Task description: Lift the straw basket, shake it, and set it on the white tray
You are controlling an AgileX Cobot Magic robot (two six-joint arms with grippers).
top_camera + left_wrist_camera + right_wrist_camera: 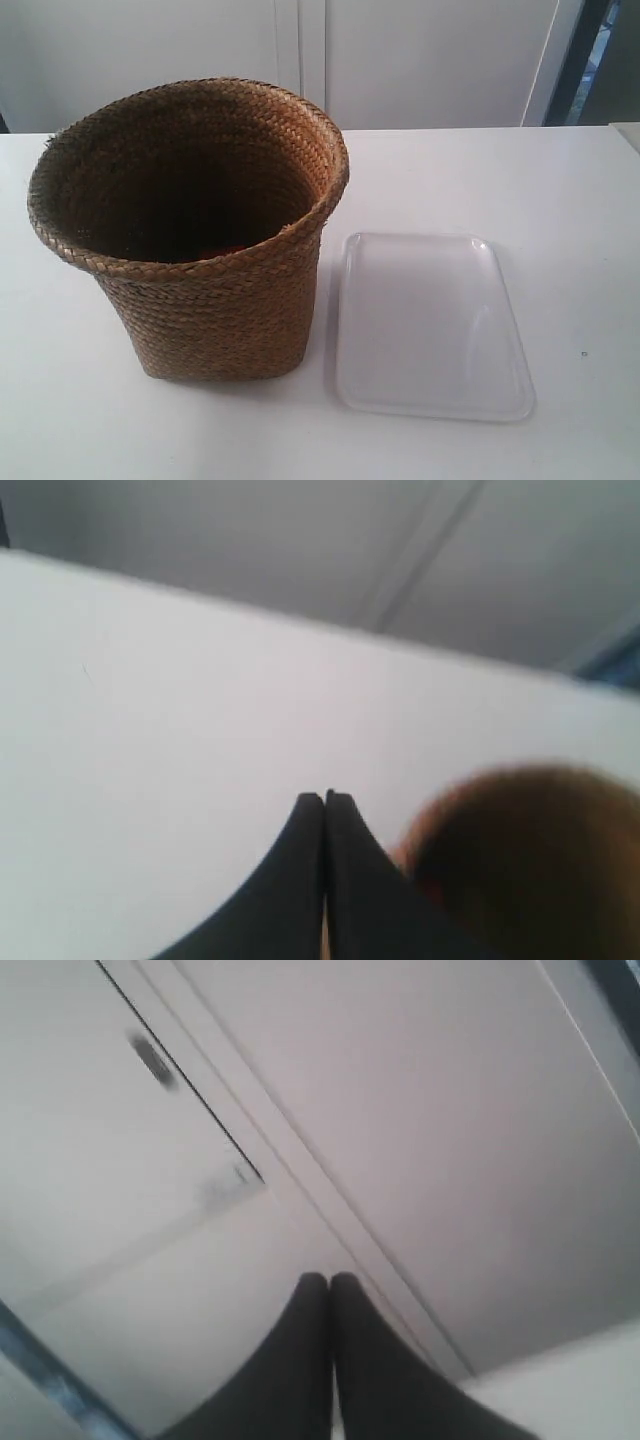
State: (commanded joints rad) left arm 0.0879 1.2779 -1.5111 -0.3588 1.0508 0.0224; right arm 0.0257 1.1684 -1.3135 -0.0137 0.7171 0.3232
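Straw basket [215, 300] upright on table [560, 200], just beside white tray [430, 330]. Left gripper [325, 798] and right gripper [330, 1278] pinched closed, empty. Risk: one-sided rim grip slipping mid-shake, tall basket tipping off tray.

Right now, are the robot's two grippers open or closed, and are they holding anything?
Left gripper: jaws closed, holding nothing.
Right gripper: jaws closed, holding nothing.
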